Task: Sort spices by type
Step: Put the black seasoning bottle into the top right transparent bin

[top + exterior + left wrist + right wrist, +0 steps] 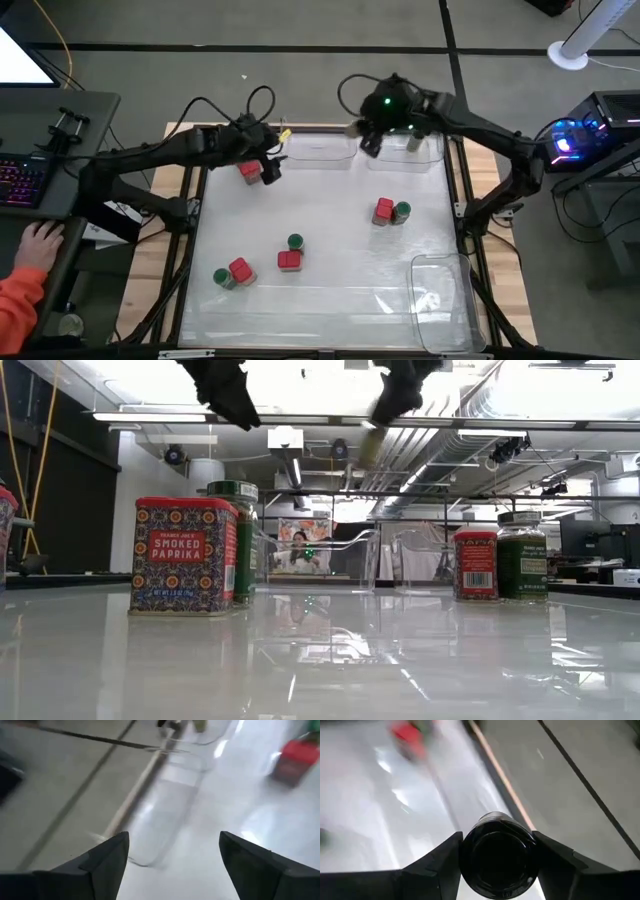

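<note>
Right gripper [496, 870] fingers pinch dark-capped round spice jar [496, 855] (near far clear bins); left gripper [170, 865] fingers spread, empty; seven red- and green-capped jars unsorted on worktop [330, 300].

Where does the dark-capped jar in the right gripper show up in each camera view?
High view: partly visible, just below the right gripper at the table's far edge.
Low view: jar hanging at top centre, blurred.
Left wrist view: cannot tell.
Right wrist view: dark-capped jar between the fingers.
Shared landmark: clear bin.
</note>
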You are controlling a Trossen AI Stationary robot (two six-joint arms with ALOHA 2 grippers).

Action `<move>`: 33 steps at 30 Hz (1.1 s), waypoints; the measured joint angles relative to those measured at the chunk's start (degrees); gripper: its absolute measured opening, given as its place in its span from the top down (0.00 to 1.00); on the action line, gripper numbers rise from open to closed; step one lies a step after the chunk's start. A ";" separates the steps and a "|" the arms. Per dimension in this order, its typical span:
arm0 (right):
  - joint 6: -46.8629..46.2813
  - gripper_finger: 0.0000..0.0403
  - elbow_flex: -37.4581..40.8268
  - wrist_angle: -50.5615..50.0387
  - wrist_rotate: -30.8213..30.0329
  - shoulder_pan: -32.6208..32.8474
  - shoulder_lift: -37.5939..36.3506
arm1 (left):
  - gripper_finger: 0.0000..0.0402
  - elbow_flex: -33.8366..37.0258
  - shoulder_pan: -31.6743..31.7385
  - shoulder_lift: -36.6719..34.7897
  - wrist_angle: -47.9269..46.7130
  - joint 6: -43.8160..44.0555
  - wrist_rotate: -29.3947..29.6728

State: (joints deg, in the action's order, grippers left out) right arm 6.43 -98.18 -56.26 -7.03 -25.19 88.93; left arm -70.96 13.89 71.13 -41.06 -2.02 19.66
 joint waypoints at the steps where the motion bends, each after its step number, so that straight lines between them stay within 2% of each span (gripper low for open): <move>1: 0.03 0.51 0.60 -2.12 -0.46 -1.52 -0.37 | 0.26 1.27 -0.02 -0.98 0.92 1.95 -1.64; 4: -0.38 0.51 5.40 -4.54 -0.03 -6.28 -2.93 | 0.26 7.04 -0.21 -4.39 7.65 7.93 -4.82; 7: -1.99 0.51 12.86 -3.42 0.19 -11.41 -8.85 | 0.26 13.79 -0.78 -8.37 15.17 14.29 -5.30; 10: -8.44 0.51 21.24 -2.77 -0.71 -17.21 -14.62 | 0.26 19.16 -1.30 -11.70 21.49 20.29 -5.39; 14: -17.53 0.51 29.39 -3.91 0.37 -23.63 -18.53 | 0.26 22.67 -1.33 -13.83 26.49 24.46 -3.36; 17: -19.72 0.51 32.14 -4.42 0.76 -25.62 -18.08 | 0.26 22.87 -1.28 -13.85 28.78 24.84 -1.48; 22: -22.26 0.51 33.06 -3.96 -3.89 -26.66 -14.22 | 0.26 22.87 -1.13 -13.81 32.18 22.96 -1.10; 26: -22.94 0.51 33.12 -1.95 -4.40 -26.99 -10.77 | 0.26 22.87 -1.19 -13.83 32.30 24.38 -1.13; 29: -22.92 0.50 33.12 0.27 -4.61 -26.99 -8.69 | 0.26 22.87 -1.29 -13.83 32.05 25.53 -2.71; 33: -22.94 0.43 33.12 1.57 -4.63 -26.97 -6.73 | 0.26 22.87 -1.31 -13.83 31.00 25.51 -5.90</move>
State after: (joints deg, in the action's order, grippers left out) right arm -16.51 -65.06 -54.68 -11.66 -52.16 82.20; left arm -48.10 12.58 57.30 -10.06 23.49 13.77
